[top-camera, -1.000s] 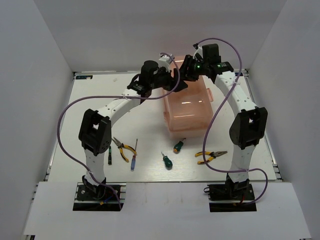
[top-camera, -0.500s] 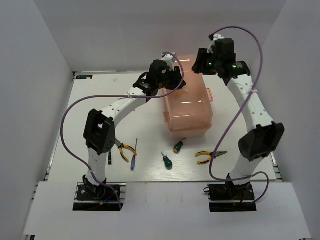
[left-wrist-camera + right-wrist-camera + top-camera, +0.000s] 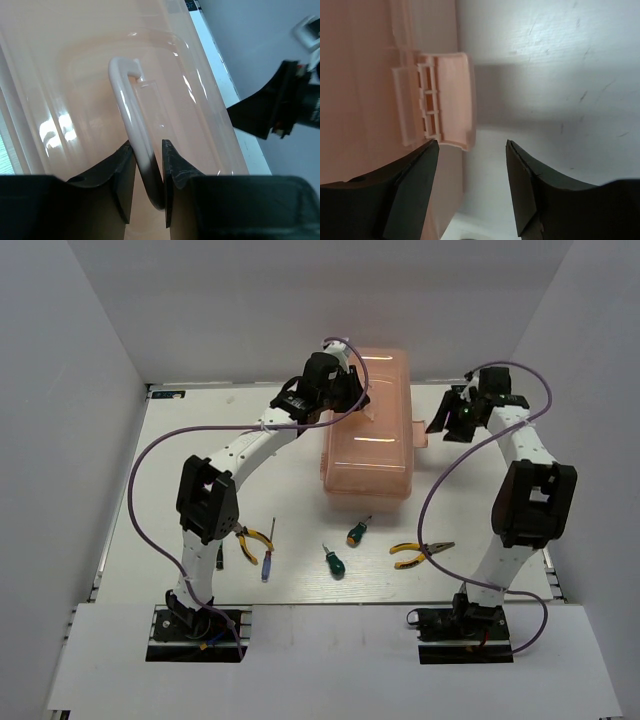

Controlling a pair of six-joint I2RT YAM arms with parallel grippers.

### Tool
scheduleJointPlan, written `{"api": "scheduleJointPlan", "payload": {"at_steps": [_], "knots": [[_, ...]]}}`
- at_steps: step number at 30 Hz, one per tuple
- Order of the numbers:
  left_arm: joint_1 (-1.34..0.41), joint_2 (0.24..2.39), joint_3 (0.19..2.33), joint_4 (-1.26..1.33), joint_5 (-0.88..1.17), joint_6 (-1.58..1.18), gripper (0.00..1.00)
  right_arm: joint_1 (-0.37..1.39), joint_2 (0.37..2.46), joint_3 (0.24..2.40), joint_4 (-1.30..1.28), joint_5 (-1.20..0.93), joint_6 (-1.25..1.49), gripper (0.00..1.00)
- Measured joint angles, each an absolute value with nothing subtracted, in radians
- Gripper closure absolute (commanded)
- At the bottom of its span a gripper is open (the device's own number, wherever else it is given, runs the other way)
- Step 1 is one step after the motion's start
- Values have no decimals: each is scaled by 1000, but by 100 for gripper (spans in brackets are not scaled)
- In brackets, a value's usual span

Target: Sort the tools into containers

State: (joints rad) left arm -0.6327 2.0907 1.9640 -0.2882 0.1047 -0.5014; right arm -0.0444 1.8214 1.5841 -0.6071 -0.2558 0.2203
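Note:
The salmon-pink toolbox stands at the table's middle back. My left gripper is shut on its white lid handle; in the left wrist view the left gripper has the handle between its jaws. My right gripper is open and empty just right of the box, by the latch; the right wrist view shows the right gripper with jaws wide apart. In front of the box lie two pliers, two green screwdrivers and the blue-handled screwdriver. The black screwdriver is mostly hidden behind the left arm.
White walls close the table in at the back and both sides. The right arm stands close to the right wall. Purple cables loop from both arms over the table.
My right gripper has swung from above the box down to its right side by the latch. My left gripper has closed on the lid handle. The box's top is still in about the same place.

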Motion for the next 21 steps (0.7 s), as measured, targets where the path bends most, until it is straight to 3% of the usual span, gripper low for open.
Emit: {"api": "scheduleJointPlan", "payload": {"at_steps": [7,12,14,15,16,21], "knots": [[-632,2091,1965,-291,105,-507,100,-72,1908,1529,-549,-463,252,39],[-632,2091,1972,-296,105,-506,100,-78,1969,1527,-485,-550,284,70],[-633,2091,1976,-302,102,-506,100,-81,1980,1524,-469,-554,287,76],[-633,2091,1979,-306,101,-506,100,-83,1984,1523,-463,-556,288,92],[-633,2091,1979,-308,97,-506,100,-85,1985,1522,-459,-562,293,97],[-625,2091,1987,-323,93,-510,100,-99,1984,1501,-423,-588,295,100]]}}
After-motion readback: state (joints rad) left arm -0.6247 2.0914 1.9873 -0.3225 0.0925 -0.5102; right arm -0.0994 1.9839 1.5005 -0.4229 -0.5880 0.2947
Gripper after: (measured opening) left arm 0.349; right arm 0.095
